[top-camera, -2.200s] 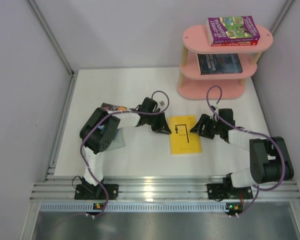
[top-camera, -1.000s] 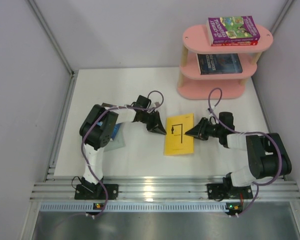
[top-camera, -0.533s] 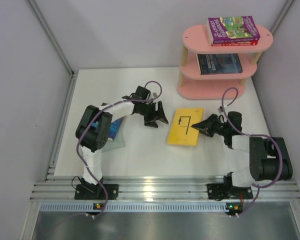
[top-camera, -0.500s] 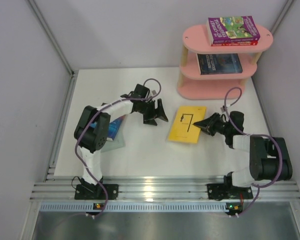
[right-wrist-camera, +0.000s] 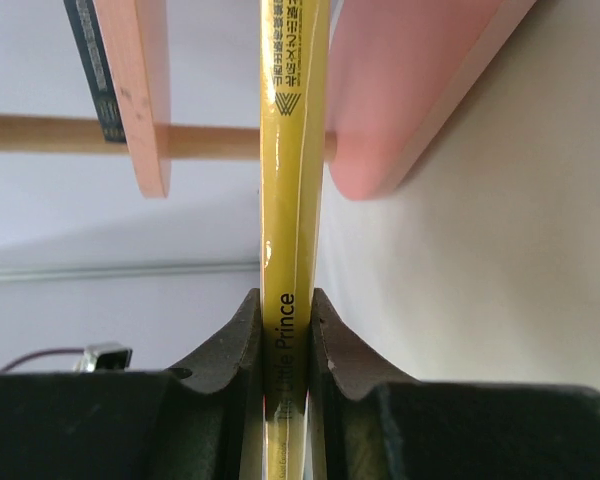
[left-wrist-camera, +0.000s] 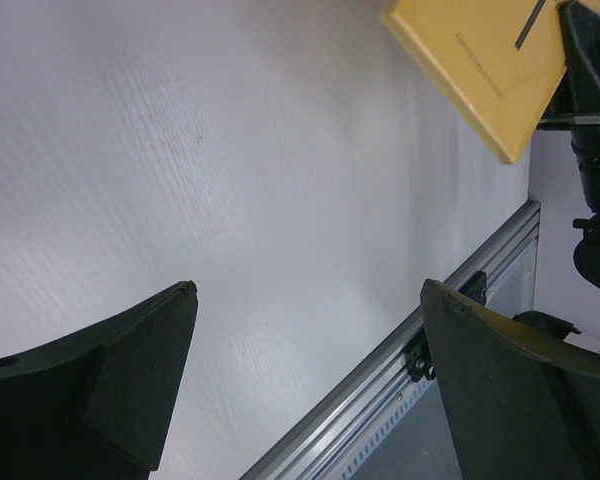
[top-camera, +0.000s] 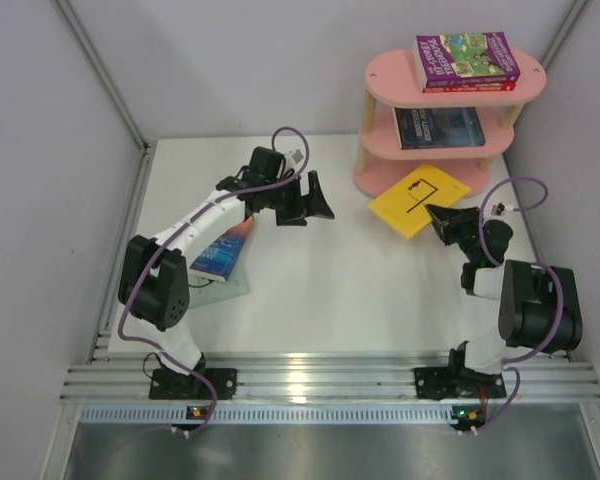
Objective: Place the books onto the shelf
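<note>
The white table (top-camera: 320, 300) carries everything, and the pink three-tier shelf (top-camera: 385, 78) stands at its far right corner. The left arm reaches across the table well to the left of the shelf, and the right arm rises just in front of it.

On the shelf's top board lies the purple-green cartoon book (top-camera: 467, 55) on top of the red comic (top-camera: 475, 87). The dark navy book (top-camera: 438, 127) lies on the middle board. Far to the left of the shelf, the blue-orange book (top-camera: 223, 248) rests on a pale grey-green book (top-camera: 232, 286) on the table.

The yellow book (top-camera: 415, 198) is held tilted off the table directly in front of the shelf's bottom tier, its far corner overlapping the bottom board in the top view. From the right wrist it shows edge-on, lined up with the gap between the bottom and middle boards.

The right gripper (top-camera: 438, 214) is pinched narrowly on the yellow book's near edge. The left gripper (top-camera: 323, 200) is spread wide with nothing between its fingers, pointing toward the shelf.
</note>
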`<state>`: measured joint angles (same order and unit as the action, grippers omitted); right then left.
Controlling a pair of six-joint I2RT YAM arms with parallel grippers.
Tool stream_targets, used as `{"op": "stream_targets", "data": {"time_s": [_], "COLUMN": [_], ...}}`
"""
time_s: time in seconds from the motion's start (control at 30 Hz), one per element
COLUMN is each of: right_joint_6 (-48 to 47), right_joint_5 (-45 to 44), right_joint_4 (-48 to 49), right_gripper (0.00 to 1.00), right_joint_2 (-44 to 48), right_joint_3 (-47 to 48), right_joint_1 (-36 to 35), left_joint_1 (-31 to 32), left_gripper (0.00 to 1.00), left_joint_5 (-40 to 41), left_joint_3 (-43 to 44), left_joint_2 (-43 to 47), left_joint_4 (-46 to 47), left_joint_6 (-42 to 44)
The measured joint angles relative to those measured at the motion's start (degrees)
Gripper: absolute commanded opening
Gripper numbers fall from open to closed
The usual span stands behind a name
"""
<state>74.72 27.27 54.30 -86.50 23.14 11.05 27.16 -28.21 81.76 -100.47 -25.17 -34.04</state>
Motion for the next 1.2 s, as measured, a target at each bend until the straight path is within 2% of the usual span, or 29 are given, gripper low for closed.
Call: {"op": "stream_targets", "data": {"time_s": [0.27,0.57,0.8,1.2], "right_joint_6": [4.7,9.1,10.0,10.0], "right_joint_5": [-10.7,-21.6,-29.0,-41.8], "right_joint_4": [6.6,9.3,7.6,-0.8], "right_gripper": [0.00,0.00,0.00,0.00], "right_joint_2": [-7.9,-21.1,-26.8,-28.7], "right_joint_3": [2.2,13.6,22.3,26.2], "right_joint_1": [0.0,-1.9,-7.3,-11.9], "left_joint_1": [0.0,0.0,0.0,0.0], "left_gripper": [0.98,0.98,0.98,0.98], "left_joint_5": [-0.1,-2.0,-2.6,-3.9], "left_joint_3": [-4.3,-7.7,-8.5,-11.2], "left_joint_2": [0.5,3.2,4.6,7.4], "left_joint_4": [-0.5,1.5,2.4,2.4], "left_joint_6": [0.8,0.0,0.2,1.6]}}
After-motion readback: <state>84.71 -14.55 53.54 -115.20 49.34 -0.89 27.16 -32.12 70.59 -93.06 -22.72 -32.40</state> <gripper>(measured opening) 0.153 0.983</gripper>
